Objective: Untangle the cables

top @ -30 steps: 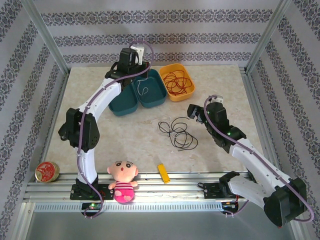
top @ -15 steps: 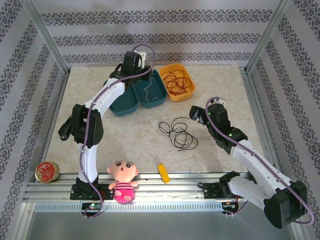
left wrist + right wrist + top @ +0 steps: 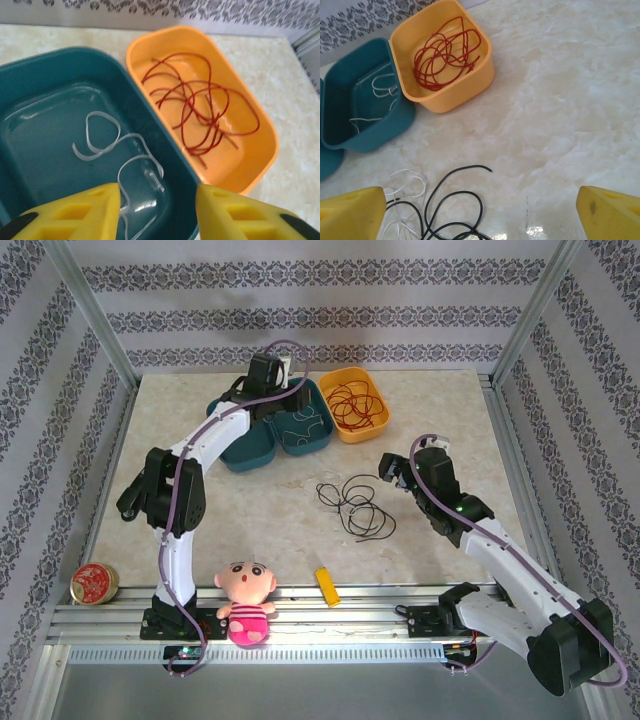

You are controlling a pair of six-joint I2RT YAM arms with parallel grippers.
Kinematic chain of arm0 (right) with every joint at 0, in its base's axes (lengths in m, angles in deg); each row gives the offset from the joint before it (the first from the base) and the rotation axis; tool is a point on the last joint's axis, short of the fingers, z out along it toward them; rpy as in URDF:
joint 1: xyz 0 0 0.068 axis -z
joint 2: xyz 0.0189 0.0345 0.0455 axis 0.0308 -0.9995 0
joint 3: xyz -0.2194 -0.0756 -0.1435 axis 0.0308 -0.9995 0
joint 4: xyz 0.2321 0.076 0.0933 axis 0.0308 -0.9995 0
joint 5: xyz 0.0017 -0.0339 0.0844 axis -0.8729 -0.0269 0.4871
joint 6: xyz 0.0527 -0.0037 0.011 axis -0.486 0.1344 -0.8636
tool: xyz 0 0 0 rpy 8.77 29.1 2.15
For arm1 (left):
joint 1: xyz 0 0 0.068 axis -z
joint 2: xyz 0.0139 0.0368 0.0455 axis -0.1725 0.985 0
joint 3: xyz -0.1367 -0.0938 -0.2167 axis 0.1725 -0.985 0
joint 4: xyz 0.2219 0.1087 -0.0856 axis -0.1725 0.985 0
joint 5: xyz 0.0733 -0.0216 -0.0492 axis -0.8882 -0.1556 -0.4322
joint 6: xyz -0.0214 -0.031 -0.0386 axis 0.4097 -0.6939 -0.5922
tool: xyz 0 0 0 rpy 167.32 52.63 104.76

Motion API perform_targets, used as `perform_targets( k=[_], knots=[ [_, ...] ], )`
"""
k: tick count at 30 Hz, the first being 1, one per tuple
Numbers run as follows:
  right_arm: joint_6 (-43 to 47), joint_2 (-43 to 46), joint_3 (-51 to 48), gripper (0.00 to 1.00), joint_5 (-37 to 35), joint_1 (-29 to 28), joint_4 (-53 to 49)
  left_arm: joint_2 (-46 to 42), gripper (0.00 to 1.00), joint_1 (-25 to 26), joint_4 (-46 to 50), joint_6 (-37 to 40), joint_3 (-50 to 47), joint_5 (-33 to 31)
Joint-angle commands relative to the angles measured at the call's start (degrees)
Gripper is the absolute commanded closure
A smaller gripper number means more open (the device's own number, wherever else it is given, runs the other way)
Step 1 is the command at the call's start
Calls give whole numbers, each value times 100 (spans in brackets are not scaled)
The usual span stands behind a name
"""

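Observation:
On the marble table a loose tangle of black and white cables (image 3: 355,505) lies in the middle. My right gripper (image 3: 393,468) hovers just right of it, open wide with nothing between the fingers; the wrist view has the black cable (image 3: 455,200) and a white cable (image 3: 405,185) below. Red cables (image 3: 350,405) lie coiled in the orange bin (image 3: 377,423). My left gripper (image 3: 272,380) is over the teal bin (image 3: 300,447), jaws apart and empty. Beneath it a white cable (image 3: 107,145) rests on that bin's floor, next to the red cables (image 3: 200,110).
A second teal bin (image 3: 245,457) sits left of the first. A doll (image 3: 245,600), a yellow block (image 3: 326,586) and a red tin (image 3: 93,583) lie along the front rail. Metal frame posts and patterned walls close in the table.
My left gripper has opened above the teal bin and the white cable that hung from it now lies in the bin. The right gripper shifted slightly and stays open.

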Motion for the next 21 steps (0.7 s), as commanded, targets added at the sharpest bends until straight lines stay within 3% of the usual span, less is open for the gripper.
perform_targets(
  k=[1,4,7,17,21],
  knots=[
    [-4,-271,264,8,258,63,-157,-749,45,35,-147,-119,-396,7],
    [96,-639,488,17,558,38,-189,-1321,30,51,-369,-187,-996,-105],
    [157,-1080,766,22,858,-20,-239,-1939,0,47,-583,-300,-1690,-276],
    [53,-2612,2206,28,311,-873,-1193,-4227,1,47,-1238,-857,-4330,-1109],
    [201,-3219,2600,29,442,-1066,-1255,-5082,1,50,-1664,-1121,-5322,-1273]
  ],
)
